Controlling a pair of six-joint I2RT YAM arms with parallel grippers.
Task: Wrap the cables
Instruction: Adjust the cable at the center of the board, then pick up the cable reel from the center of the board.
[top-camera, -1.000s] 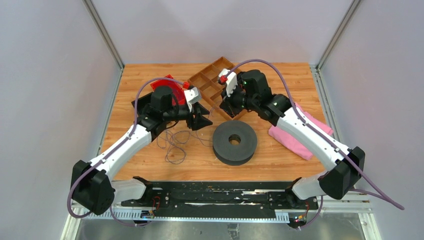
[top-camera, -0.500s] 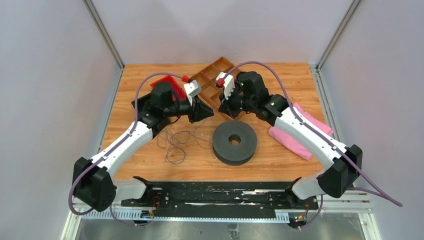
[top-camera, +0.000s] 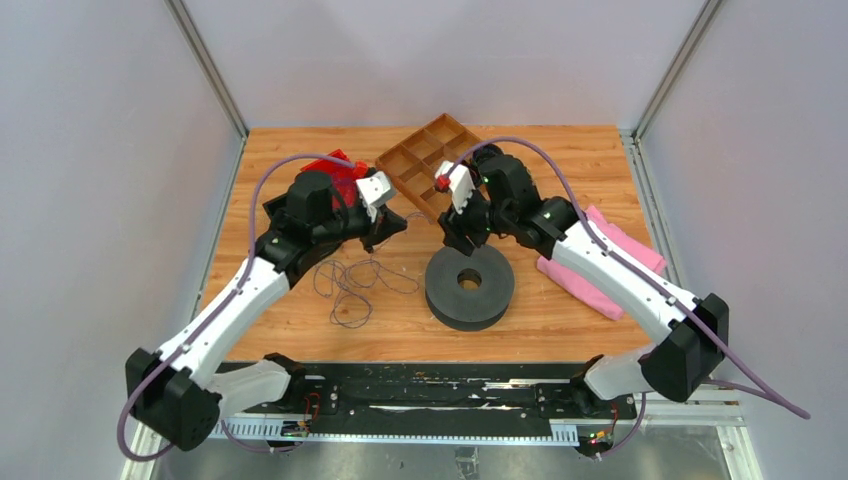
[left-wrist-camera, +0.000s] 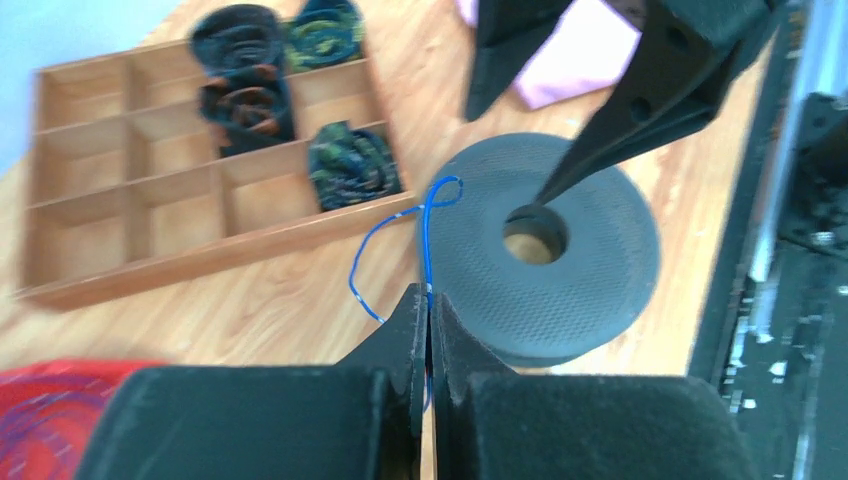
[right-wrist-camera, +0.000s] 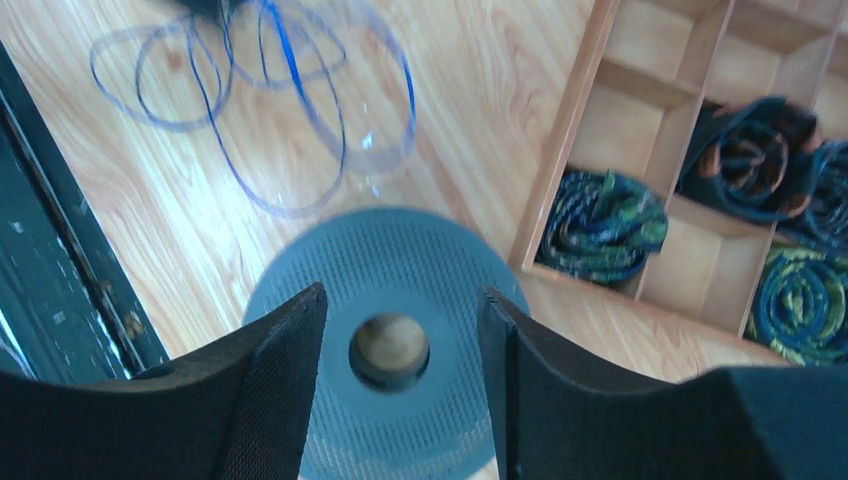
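A thin cable lies in loose loops (top-camera: 350, 285) on the wooden table left of the dark round spool (top-camera: 470, 285). My left gripper (top-camera: 388, 226) is shut on one strand of it, which shows blue (left-wrist-camera: 385, 225) in the left wrist view and curls from the closed tips (left-wrist-camera: 430, 295) up to the spool's edge (left-wrist-camera: 560, 270). My right gripper (top-camera: 462, 238) hangs open over the spool's far side. Its fingers (right-wrist-camera: 290, 350) straddle the spool's centre hole (right-wrist-camera: 390, 352) with nothing between them. The loose loops (right-wrist-camera: 270, 110) show beyond it.
A wooden divided tray (top-camera: 410, 158) stands behind the spool, with coiled cables (left-wrist-camera: 345, 165) in some compartments (right-wrist-camera: 600, 225). A pink cloth (top-camera: 600, 265) lies right of the spool. A red object (top-camera: 335, 172) sits behind the left arm.
My left gripper has shut on the cable strand and drawn back a little to the left. My right gripper has opened and swung down over the spool.
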